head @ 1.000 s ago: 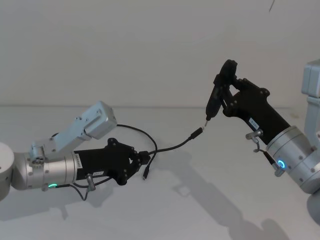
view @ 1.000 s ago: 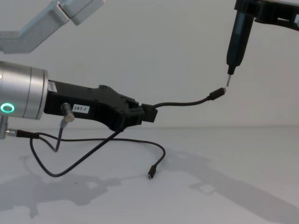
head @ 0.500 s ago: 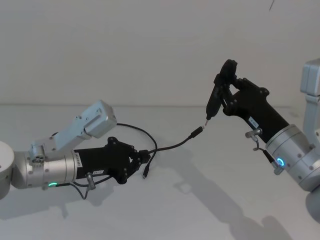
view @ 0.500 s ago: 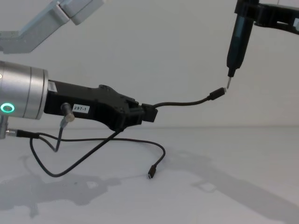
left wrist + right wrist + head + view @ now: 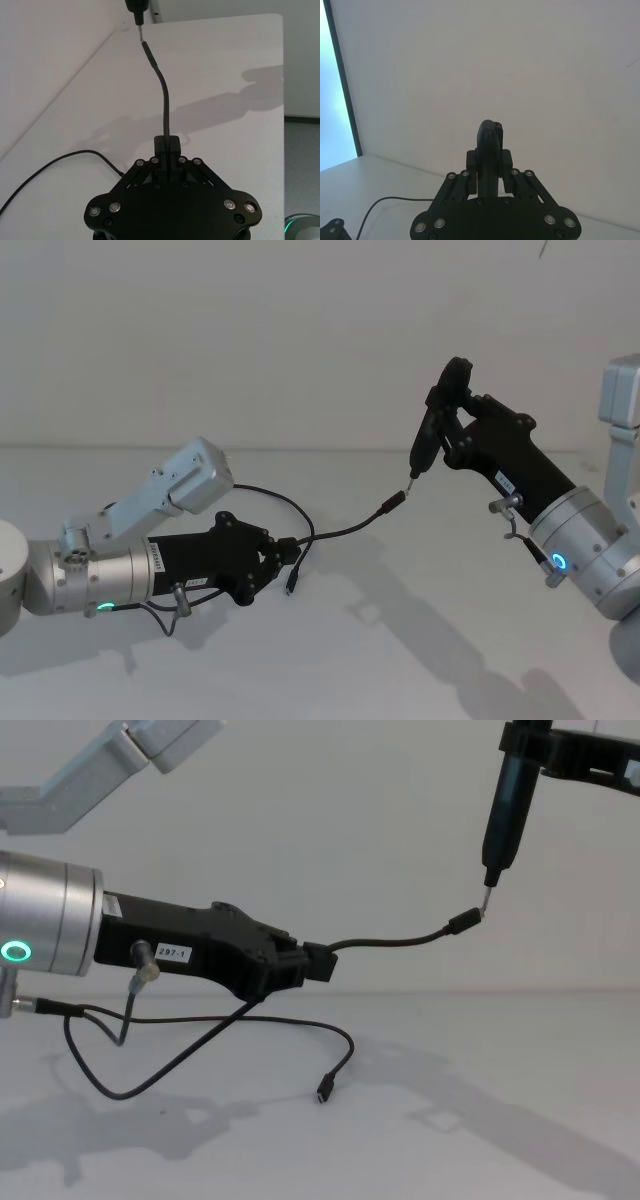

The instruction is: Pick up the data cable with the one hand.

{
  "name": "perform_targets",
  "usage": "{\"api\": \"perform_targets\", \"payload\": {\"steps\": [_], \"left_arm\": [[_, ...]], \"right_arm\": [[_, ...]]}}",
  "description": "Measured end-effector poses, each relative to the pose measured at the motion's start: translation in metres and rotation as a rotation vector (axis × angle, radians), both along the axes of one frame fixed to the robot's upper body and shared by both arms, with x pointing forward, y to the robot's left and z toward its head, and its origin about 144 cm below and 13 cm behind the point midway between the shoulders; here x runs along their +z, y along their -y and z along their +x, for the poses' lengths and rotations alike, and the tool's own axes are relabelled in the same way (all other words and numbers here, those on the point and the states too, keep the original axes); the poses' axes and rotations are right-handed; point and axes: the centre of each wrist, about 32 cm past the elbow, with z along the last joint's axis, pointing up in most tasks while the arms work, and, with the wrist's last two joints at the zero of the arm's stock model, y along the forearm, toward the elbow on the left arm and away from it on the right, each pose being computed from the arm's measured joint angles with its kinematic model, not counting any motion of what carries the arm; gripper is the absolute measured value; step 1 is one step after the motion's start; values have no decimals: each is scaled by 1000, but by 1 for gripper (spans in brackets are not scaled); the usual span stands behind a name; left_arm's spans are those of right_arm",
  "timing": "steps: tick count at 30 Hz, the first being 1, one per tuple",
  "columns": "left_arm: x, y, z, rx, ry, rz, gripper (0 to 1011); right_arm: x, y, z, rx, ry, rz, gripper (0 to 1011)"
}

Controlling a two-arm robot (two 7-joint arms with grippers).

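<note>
Holding one data cable [image 5: 400, 940] by its thin cord, the left claw [image 5: 305, 965] stays lifted above the white surface [image 5: 480, 1120] on the left of the scene, its fingers closed tight on the cord. There are two claws, one cable and one slim tool. The cable is thin, black and flexible: from the fingertips one stretch arches right and up to a small end connector with a short metal tip, which meets the pointed tip of the black upright tool [image 5: 503, 815]. The right claw [image 5: 447, 412], high on the right, is clamped around that tool's barrel. The cable's other stretch droops in a loop to the surface and ends in a second small connector lying near the middle.

The left claw is black, angular plastic with a white number label, mounted on a smooth silver cylinder with a green ring light; the right claw's cylinder shows a blue ring.

The chest view shows the sagging loop and the label side-on. The left wrist view looks along the cable [image 5: 165, 105] to the tool's tip, and the right wrist view shows the tool's rounded top [image 5: 490, 150] between closed fingers.
</note>
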Motion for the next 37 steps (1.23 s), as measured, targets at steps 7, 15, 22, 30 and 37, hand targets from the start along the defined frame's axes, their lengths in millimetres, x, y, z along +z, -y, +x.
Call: {"api": "perform_targets", "payload": {"steps": [7, 15, 22, 30, 37], "left_arm": [[0, 0, 0, 0, 0, 0, 35], [0, 0, 0, 0, 0, 0, 35], [0, 0, 0, 0, 0, 0, 35], [0, 0, 0, 0, 0, 0, 35], [0, 0, 0, 0, 0, 0, 35]], "right_arm": [[1, -1, -1, 3, -1, 3, 279], [2, -2, -2, 5, -1, 5, 279], [2, -2, -2, 6, -2, 5, 279], [2, -2, -2, 7, -3, 5, 279], [2, -2, -2, 7, -3, 6, 279]]}}
